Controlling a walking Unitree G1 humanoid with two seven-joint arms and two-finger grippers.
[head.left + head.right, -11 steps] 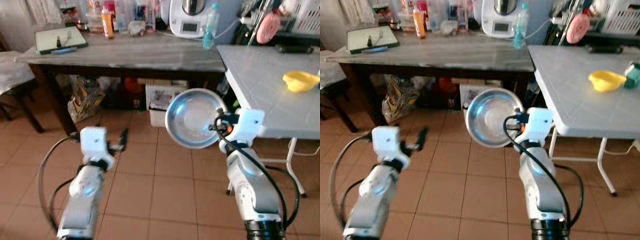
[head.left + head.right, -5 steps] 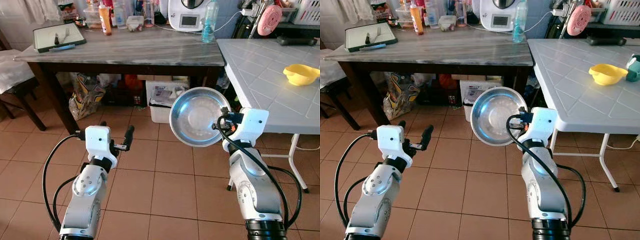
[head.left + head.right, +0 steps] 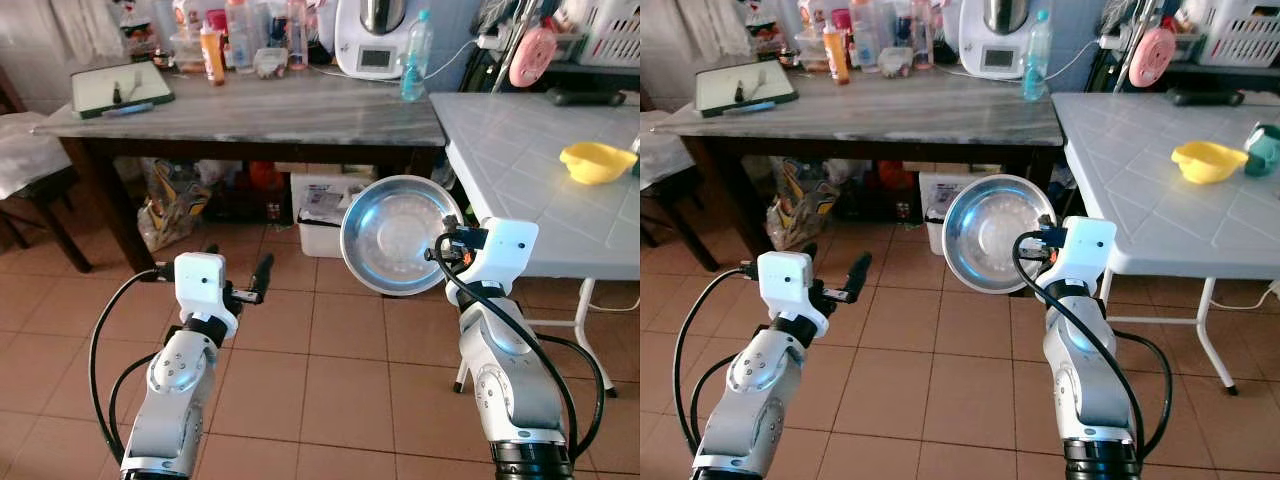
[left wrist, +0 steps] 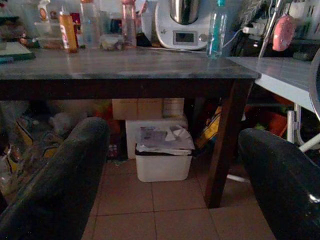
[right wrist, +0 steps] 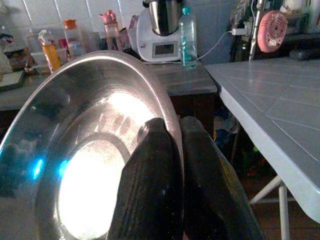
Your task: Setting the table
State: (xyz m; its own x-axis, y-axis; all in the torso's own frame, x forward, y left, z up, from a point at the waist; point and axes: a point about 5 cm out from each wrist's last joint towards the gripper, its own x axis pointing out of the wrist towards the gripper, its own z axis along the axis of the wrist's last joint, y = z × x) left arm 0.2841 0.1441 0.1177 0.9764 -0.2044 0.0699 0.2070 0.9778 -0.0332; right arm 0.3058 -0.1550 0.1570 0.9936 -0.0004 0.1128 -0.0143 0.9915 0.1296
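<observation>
Bowl (image 3: pixel 398 235), steel, carried on edge by my right gripper (image 3: pixel 441 250), fingers (image 5: pixel 150 185) clamped over its rim, just off the near-left corner of the white table (image 3: pixel 520 165). Left gripper (image 3: pixel 235 290): fingers spread, holding nothing, over the floor. Step in hand, I judge: transport. Next: lift the bowl over the table edge, level it, set it down.
</observation>
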